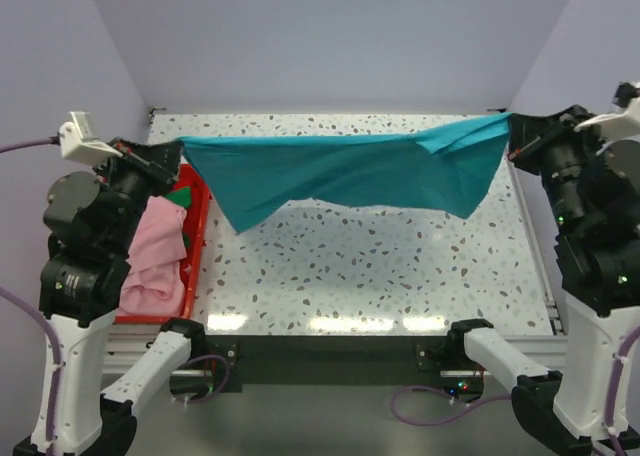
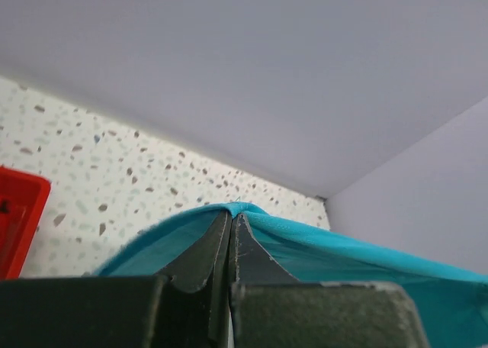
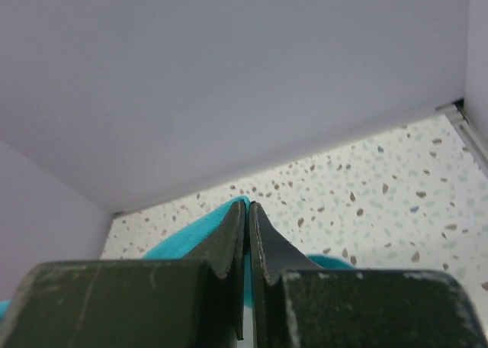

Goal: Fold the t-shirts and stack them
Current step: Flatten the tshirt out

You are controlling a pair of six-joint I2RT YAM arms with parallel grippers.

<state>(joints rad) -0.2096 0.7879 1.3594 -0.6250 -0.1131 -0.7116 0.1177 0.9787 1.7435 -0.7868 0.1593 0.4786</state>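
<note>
A teal t-shirt hangs stretched in the air across the far half of the speckled table, its lower edge sagging above the surface. My left gripper is shut on its left end, seen in the left wrist view with teal cloth draped over the fingers. My right gripper is shut on its right end, seen in the right wrist view with teal cloth at the fingertips. A light pink t-shirt lies bunched in a red bin at the left, with a dark green piece behind it.
The red bin stands along the table's left edge under my left arm; its corner shows in the left wrist view. Pale walls enclose the table at the back and both sides. A metal rail runs along the right edge.
</note>
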